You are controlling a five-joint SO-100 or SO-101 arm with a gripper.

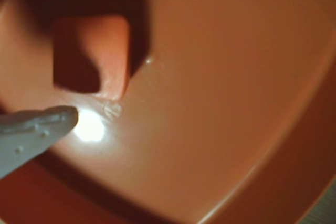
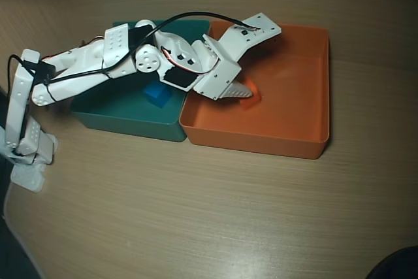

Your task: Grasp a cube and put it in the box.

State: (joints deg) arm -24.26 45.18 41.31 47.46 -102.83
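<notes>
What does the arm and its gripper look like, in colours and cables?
The arm is white plastic with blocky segments and perforated plates, and black cables loop along it. The gripper is white too; the wrist view shows one pale grey-white fingertip with small bumps.

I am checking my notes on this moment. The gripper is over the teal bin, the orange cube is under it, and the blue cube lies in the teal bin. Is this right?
Not quite. The gripper is over the orange bin, not the teal bin, as the overhead view shows. The rest holds: the orange cube lies under it on that bin's floor, and the blue cube is in the teal bin.
</notes>
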